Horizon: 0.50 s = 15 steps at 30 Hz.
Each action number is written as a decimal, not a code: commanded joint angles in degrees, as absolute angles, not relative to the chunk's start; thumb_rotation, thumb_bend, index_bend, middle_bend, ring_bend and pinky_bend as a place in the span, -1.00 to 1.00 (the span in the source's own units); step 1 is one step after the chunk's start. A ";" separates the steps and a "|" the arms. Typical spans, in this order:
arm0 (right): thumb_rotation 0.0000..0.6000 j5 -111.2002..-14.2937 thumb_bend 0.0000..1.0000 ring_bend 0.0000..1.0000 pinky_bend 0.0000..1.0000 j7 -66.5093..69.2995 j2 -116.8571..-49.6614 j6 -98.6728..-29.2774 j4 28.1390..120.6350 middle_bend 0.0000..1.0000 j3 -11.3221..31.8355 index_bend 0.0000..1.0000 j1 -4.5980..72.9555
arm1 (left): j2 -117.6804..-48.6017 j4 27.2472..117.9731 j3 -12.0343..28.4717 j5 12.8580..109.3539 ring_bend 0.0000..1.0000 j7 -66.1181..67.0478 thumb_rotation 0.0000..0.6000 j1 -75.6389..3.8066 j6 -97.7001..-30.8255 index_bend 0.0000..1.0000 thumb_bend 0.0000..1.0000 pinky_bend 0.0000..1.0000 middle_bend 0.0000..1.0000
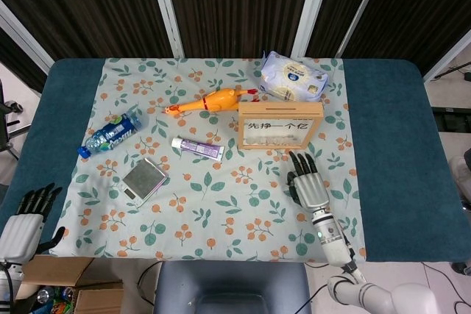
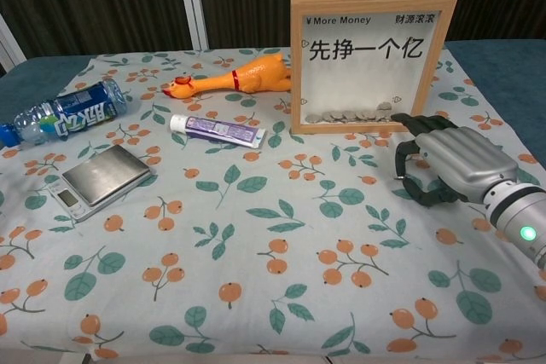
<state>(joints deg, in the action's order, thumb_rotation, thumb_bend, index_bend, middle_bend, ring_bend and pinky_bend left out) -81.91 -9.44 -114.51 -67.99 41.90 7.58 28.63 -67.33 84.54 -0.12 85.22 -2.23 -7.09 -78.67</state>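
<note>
In the chest view the right hand (image 2: 448,164) has its wrist cut off by the right edge, and its fingertips lie in front of the frame's lower right corner, so whether they touch the wooden frame (image 2: 370,61) cannot be told. The water bottle (image 2: 60,113) loses its cap end at the left edge there. In the head view the left hand (image 1: 22,222) sits off the desk (image 1: 390,145), its arm cut off at the bottom corner.

Wooden frame box (image 2: 372,61), far right w/ coins inside: top strip reads "¥ More Money" at left, "财源滚滚" at right; big chars below: "先挣一个亿". Water bottle (image 2: 64,113), far left, lying down: blue label w/ white Chinese chars, can't make out. Toothpaste tube (image 2: 218,131) & wipes pack (image 1: 293,76): print too small to read.
</note>
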 commanded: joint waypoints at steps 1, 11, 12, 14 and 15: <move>1.00 -82.30 -0.57 -1.00 -1.00 -9.52 -114.79 -68.80 41.16 -0.81 7.49 0.33 28.63 | -67.47 84.46 -0.19 85.21 -1.00 -2.30 1.00 -7.17 -78.48 -1.00 -0.29 -1.00 -1.00; 1.00 -83.63 -0.57 -1.00 -1.00 -8.26 -115.18 -70.70 38.69 -0.81 6.92 0.21 28.69 | -68.05 83.85 -0.37 85.56 -1.00 -3.05 1.00 -7.34 -78.29 -1.00 -0.29 -1.00 -1.00; 1.00 -83.76 -0.57 -1.00 -1.00 -8.12 -115.18 -70.82 38.64 -0.81 6.87 0.20 28.72 | -68.10 83.79 -0.40 85.59 -1.00 -3.09 1.00 -7.34 -78.29 -1.00 -0.29 -1.00 -1.00; 1.00 -84.06 -0.56 -1.00 -1.00 -7.78 -115.21 -71.09 38.45 -0.80 6.73 0.20 28.81 | -68.19 83.68 -0.44 85.61 -1.00 -3.15 1.00 -7.32 -78.29 -1.00 -0.29 -1.00 -1.00; 1.00 -84.19 -0.54 -1.00 -1.00 -7.59 -115.24 -71.22 38.33 -0.80 6.67 0.21 28.84 | -68.20 83.66 -0.48 85.62 -1.00 -3.19 1.00 -7.30 -78.29 -1.00 -0.29 -1.00 -1.00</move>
